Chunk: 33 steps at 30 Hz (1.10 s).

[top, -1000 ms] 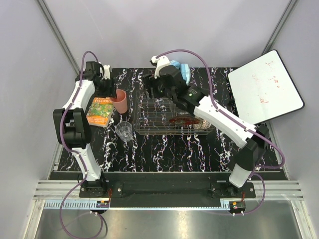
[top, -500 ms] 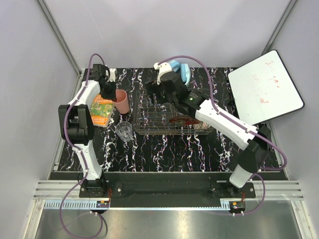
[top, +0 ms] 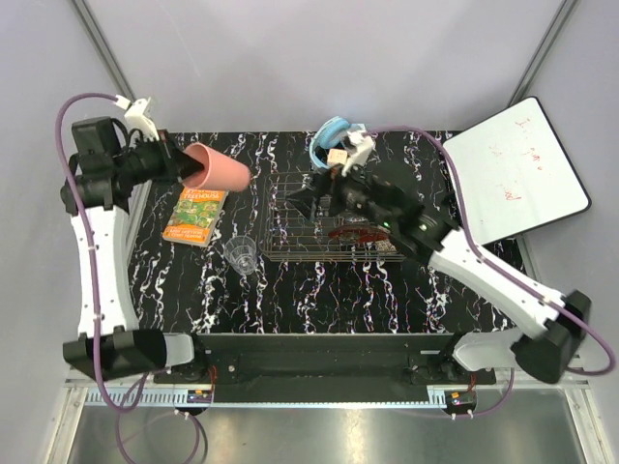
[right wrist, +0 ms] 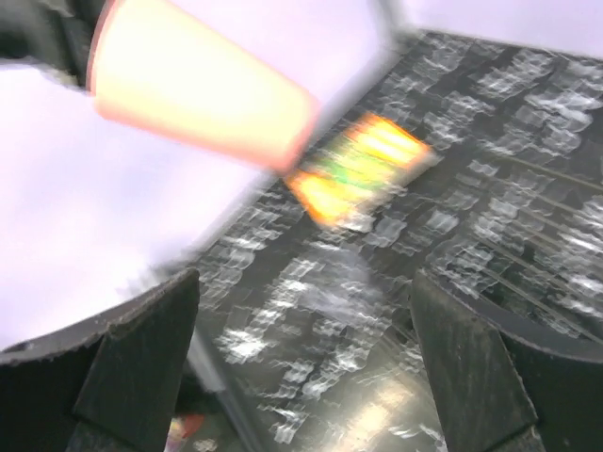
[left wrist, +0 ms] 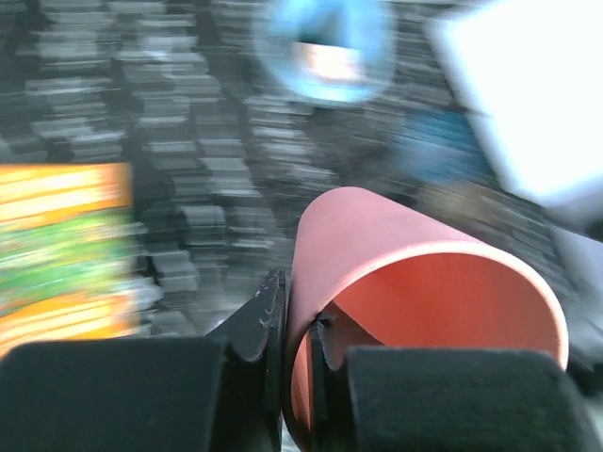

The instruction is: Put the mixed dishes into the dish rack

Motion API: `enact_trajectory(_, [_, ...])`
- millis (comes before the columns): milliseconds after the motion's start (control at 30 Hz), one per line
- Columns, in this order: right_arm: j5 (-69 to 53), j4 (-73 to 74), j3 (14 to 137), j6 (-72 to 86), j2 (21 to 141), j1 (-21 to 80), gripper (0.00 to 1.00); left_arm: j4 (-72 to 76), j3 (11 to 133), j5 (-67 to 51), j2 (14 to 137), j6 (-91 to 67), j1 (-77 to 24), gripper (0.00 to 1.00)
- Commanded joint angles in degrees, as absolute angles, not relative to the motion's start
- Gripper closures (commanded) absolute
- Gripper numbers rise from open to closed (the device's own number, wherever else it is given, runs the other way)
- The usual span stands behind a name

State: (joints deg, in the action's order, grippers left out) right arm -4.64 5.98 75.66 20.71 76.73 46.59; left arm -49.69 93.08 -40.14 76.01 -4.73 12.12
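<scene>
We see the left pincer (left wrist: 297, 330) pinching the wall of the pink cup (top: 218, 168), one finger inside and one outside. It holds the cup on its side in the air, well left of the dish rack (top: 280, 257). The right pincer (right wrist: 311, 363) is spread wide and grips nothing, hanging over the rack's left end. The red floral plate (top: 354, 234) lies in the rack. The glass tumbler (top: 242, 255) stands on the desk (top: 319, 290) just left of the rack.
</scene>
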Motion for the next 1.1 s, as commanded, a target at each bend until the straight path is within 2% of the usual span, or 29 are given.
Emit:
enact_trajectory(0, [-23.4, -18.7, 64.4, 32.1, 68.8, 45.0, 0.0, -54.2, 86.4, -71.9, 76.3, -12.0, 9.9, 1.0])
enact_trajectory(100, [-28.6, -30.8, 59.5, 39.2, 67.7, 44.8, 0.0, -52.6, 82.3, -83.0, 75.2, -12.7, 6.4, 1.0])
enact_trajectory(233, [-32.2, -38.9, 55.6, 46.7, 68.4, 44.5, 0.0, -51.0, 81.2, -87.8, 74.9, -13.6, 2.6, 1.0])
enact_trajectory(400, [-31.9, -37.2, 53.7, 46.5, 68.6, 44.5, 0.0, -50.9, 82.6, -91.6, 76.9, -13.4, 2.1, 1.0])
enact_trajectory(667, [-29.2, -35.2, 52.1, 43.5, 70.0, 44.4, 0.0, -51.0, 81.7, -91.2, 77.8, -12.5, 2.0, 1.0])
enact_trajectory(1067, [-31.6, -43.3, 53.6, 46.5, 77.3, 44.5, 0.0, -50.9, 83.3, -86.3, 79.4, -12.2, 0.3, 1.0])
